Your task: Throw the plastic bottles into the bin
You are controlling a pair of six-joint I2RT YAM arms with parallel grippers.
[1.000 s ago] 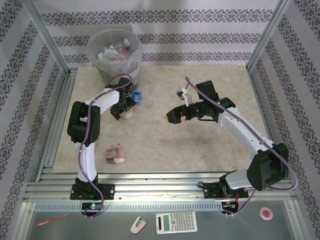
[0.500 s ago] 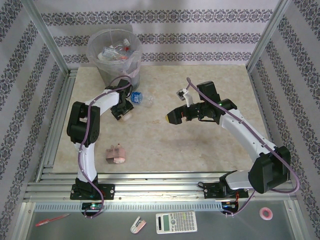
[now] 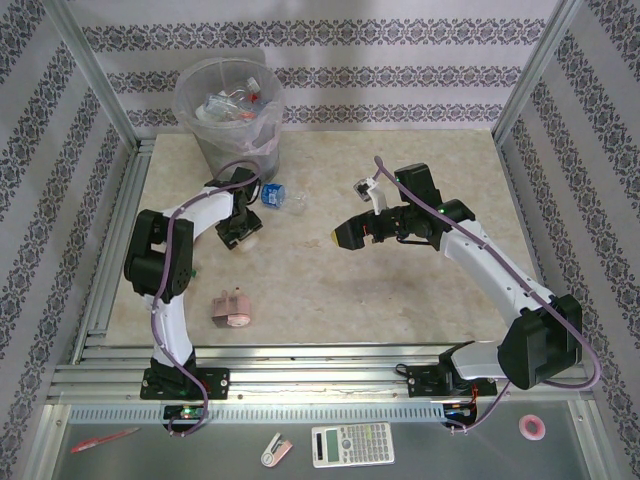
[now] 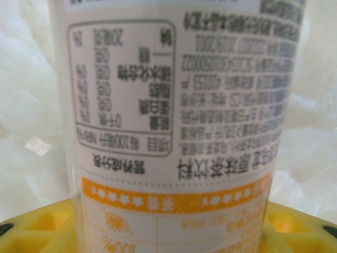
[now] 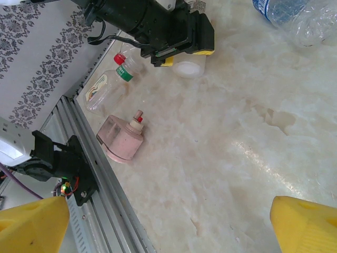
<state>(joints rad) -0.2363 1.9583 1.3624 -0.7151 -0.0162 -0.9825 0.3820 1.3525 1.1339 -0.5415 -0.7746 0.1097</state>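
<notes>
My left gripper (image 3: 244, 234) is low over the table near the bin's foot, shut on a plastic bottle (image 4: 174, 121) with a white label and an orange band. Its yellow fingers (image 4: 37, 232) press the bottle's sides. The right wrist view shows that same gripper (image 5: 176, 42) with the bottle's pale end (image 5: 188, 68) sticking out. A blue-labelled bottle (image 3: 283, 197) lies just right of it. Another bottle with a red cap (image 5: 108, 84) lies by the left rail. The bin (image 3: 228, 135) stands at the back left with several bottles inside. My right gripper (image 3: 345, 235) hovers open mid-table.
A pink lumpy object (image 3: 232, 308) lies near the front left, also the pink object (image 5: 124, 141) in the right wrist view. Metal rails (image 3: 110, 290) run along the left and front edges. Patterned walls close in the sides and back.
My left jaws have closed onto the white-labelled bottle, and that arm's elbow has swung left. The right arm has barely moved.
</notes>
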